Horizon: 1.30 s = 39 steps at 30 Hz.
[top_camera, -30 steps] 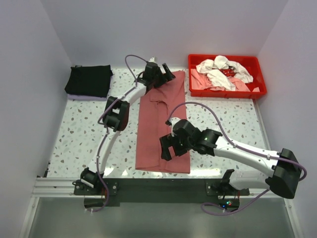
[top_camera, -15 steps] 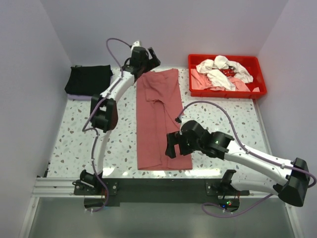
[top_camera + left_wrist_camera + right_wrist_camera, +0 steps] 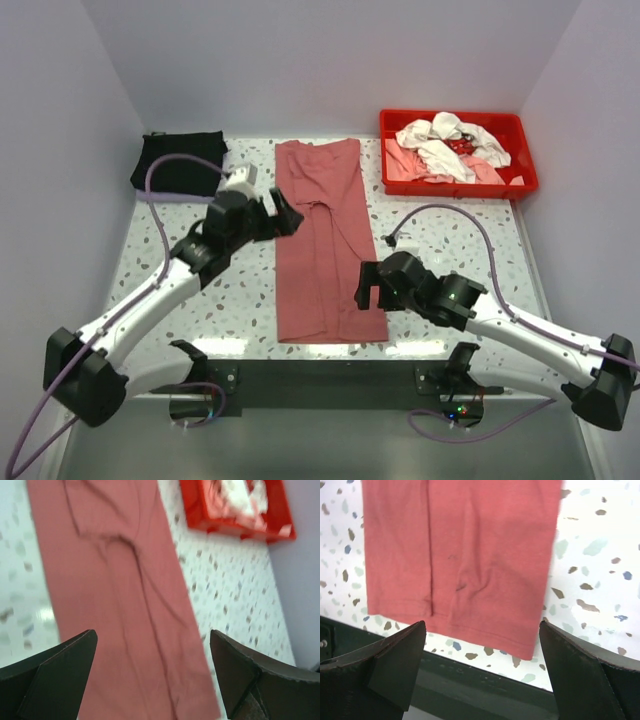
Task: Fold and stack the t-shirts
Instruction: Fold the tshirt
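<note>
A dusty brick-red t-shirt (image 3: 322,240) lies flat on the speckled table as a long narrow strip running from the back to the near edge, sides folded in. My left gripper (image 3: 283,218) hovers open at the strip's left edge, empty; its wrist view looks down on the t-shirt (image 3: 115,605) between the dark fingers (image 3: 55,675). My right gripper (image 3: 366,286) is open and empty beside the strip's near right corner. The right wrist view shows the t-shirt's hem (image 3: 465,555). A folded black t-shirt (image 3: 180,163) rests at the back left. White and pale pink t-shirts (image 3: 445,145) are heaped in the tray.
The bright red plastic tray (image 3: 525,180) stands at the back right, also seen in the left wrist view as the tray (image 3: 200,515). A dark rail (image 3: 470,695) runs along the table's near edge just below the hem. White walls enclose three sides.
My left arm drew back from the shirt's far end to its left side, nearer the base. The right gripper slid right, off the hem. The shirt's far end now lies uncovered.
</note>
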Available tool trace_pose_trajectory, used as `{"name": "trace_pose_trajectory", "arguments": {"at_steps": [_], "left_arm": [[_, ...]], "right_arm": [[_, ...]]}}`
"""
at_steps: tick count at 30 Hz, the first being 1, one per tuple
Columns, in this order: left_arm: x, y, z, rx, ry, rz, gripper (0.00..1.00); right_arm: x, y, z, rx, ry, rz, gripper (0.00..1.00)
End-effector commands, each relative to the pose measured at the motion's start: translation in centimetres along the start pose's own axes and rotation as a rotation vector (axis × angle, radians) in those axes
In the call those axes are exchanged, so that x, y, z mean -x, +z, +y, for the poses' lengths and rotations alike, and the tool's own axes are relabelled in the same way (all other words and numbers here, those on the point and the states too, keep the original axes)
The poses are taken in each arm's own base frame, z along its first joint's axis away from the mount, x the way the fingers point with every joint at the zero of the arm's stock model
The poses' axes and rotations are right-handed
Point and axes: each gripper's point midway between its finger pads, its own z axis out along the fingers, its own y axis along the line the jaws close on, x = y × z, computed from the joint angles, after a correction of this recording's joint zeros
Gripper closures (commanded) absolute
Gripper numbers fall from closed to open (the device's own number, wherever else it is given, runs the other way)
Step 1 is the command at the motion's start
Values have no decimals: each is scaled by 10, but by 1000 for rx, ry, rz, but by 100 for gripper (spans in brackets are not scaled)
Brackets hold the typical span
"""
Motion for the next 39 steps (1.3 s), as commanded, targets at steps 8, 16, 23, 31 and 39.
{"name": "trace_pose_trajectory", "arguments": {"at_steps": [8, 16, 23, 31, 39], "left_arm": [[-199, -111, 75, 162, -88, 472, 1], [-256, -116, 78, 116, -150, 636, 9], [-272, -122, 83, 146, -110, 704, 38], [-288, -122, 84, 153, -97, 760, 56], [-289, -116, 92, 206, -81, 746, 100]], "right_arm": [[-3, 3, -29, -74, 155, -81, 1], [-26, 18, -34, -108, 156, 3, 1], [-37, 26, -38, -125, 176, 30, 1], [-41, 31, -42, -137, 191, 37, 1], [-53, 35, -42, -126, 157, 99, 1]]}}
